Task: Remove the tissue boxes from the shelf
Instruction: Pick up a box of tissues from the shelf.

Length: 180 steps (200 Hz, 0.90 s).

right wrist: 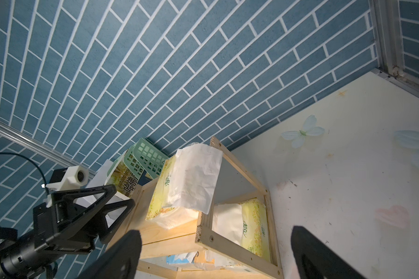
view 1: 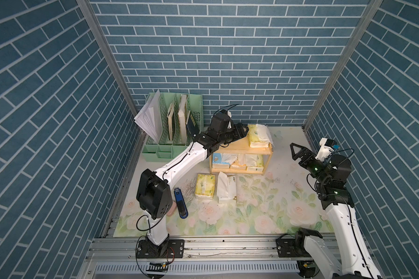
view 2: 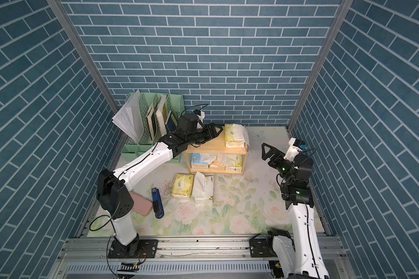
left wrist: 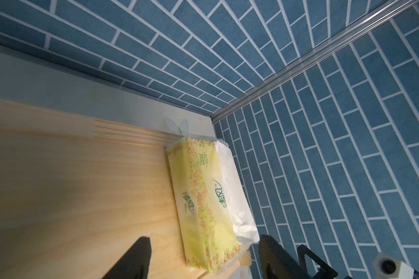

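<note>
Left gripper [left wrist: 203, 239], jaws spread, is still short of the yellow pack [left wrist: 203, 193] atop the shelf [left wrist: 82, 181], apparently without contact; right gripper [right wrist: 215, 230] gapes beside the shelf.

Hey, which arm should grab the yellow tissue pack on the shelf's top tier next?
Left. The left end effector reaches over the shelf, and its wrist view shows one end of the yellow tissue pack between its open fingers. The right end effector hovers open, off to the shelf's side.

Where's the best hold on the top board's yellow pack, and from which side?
Probably the wrapped long edge of the yellow pack, from the bare-board side where the left pincer is: it lies flat, endmost on the shelf, loose tissue draping off the far edge.
</note>
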Motion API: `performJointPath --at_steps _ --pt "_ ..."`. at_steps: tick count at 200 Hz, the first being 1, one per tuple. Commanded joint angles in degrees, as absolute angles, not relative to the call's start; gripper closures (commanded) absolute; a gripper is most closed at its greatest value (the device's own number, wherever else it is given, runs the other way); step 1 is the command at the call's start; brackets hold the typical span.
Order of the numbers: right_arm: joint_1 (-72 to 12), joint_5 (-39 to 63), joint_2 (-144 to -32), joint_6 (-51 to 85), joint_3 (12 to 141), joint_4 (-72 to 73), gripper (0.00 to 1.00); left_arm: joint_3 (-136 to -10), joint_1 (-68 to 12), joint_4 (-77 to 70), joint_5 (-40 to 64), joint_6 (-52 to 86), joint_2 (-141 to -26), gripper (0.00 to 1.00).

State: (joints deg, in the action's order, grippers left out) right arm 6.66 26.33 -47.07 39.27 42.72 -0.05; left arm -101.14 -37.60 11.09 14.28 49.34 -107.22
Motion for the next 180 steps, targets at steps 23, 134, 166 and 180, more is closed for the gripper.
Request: performJointPath --at_steps 23,134,166,180 --pt "6.63 26.2 -46.95 40.43 43.67 -0.04 0.0 -108.68 -38.92 13.64 14.98 49.13 -113.28 0.29" --pt "6.65 26.63 -48.44 39.39 43.47 0.96 0.0 -112.89 -40.25 14.67 14.76 49.15 -119.31 0.53" --pt "6.62 26.96 -49.04 39.29 43.66 1.27 0.0 -112.86 -40.36 14.57 14.41 49.04 -119.18 0.65" --pt "6.59 27.16 -49.37 39.2 43.75 1.32 0.0 -112.89 -40.34 14.35 14.33 49.03 -119.09 0.7"
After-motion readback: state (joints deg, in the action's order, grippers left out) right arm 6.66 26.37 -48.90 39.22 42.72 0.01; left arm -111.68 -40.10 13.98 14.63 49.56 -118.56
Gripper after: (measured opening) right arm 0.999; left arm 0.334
